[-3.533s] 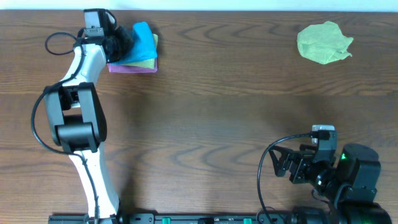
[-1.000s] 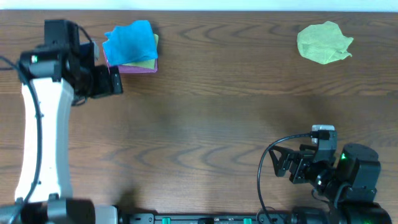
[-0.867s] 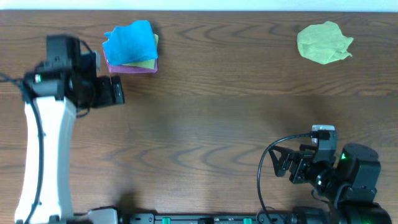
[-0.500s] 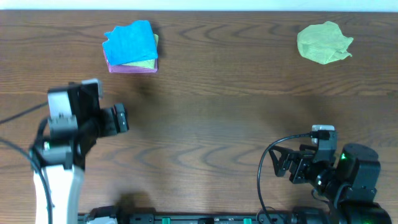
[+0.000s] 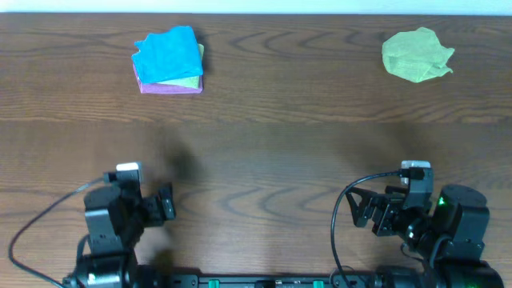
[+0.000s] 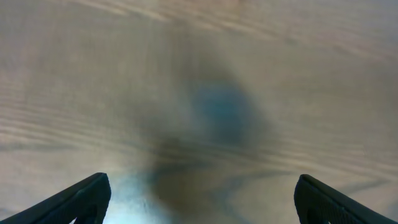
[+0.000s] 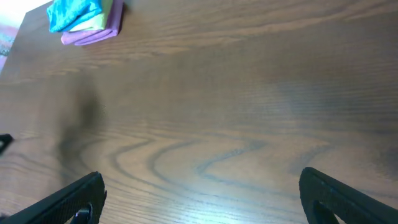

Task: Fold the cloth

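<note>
Both pincers are released and grasp nothing: my left pincer [image 5: 165,203] and my right pincer [image 5: 366,211] are held well above the near part of the tabletop [image 5: 280,144] with their jaws spread wide, and each wrist view shows only bare wood grain between the fingertips. The cloth [image 5: 166,54] is well apart from both of them, at the far left of the tabletop. It lies as the top layer of a small stack, on a flat yellow-green cloth [image 5: 190,81] which in turn rests on a purple cloth [image 5: 168,88]. It looks folded but not neatly: its outline is a little rumpled and skewed, and it overhangs the stack's left and far edges. I judge the fold to be done, or very nearly, with the cloth already set down on the pile, so this would be the closing step. If anything more is wanted, my left arm would have to reach across to the far left, pinch an overhanging edge and square it to the layers below without dragging them. A crumpled yellow-green cloth [image 5: 416,54] lies alone at the far right, nearer my right arm. No box, tray or bin is in view, so nothing here is held in a container.
</note>
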Robot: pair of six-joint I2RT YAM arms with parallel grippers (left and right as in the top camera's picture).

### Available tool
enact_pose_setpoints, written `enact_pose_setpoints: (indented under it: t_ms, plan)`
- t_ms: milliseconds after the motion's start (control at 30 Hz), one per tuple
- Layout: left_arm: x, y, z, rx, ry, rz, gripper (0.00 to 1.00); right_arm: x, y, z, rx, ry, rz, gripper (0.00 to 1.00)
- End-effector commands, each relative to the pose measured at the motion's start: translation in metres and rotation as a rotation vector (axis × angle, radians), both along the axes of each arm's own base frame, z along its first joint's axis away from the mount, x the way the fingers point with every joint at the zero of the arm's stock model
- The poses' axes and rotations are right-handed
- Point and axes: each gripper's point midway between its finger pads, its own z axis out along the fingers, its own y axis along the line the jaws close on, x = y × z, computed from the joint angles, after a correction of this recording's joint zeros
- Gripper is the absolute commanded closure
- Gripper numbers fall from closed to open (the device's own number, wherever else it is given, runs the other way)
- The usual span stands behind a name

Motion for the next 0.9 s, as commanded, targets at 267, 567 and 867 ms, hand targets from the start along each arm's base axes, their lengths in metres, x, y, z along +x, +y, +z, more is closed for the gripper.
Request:
enact_pose_setpoints:
  t_ms: [267, 567, 867]
  plan:
    - [-0.013, 0.010, -0.029, 0.064, -0.051, 0.032, 0.05, 0.000, 0.000, 0.000, 0.014, 0.002, -0.008, 0.01]
    - [-0.017, 0.008, -0.032, 0.088, -0.062, 0.011, 0.04, 0.000, 0.000, 0.000, 0.014, 0.002, -0.008, 0.01]
    - [-0.026, 0.000, -0.038, 0.132, -0.042, -0.075, 0.05, 0.000, 0.000, 0.000, 0.014, 0.002, -0.008, 0.01]
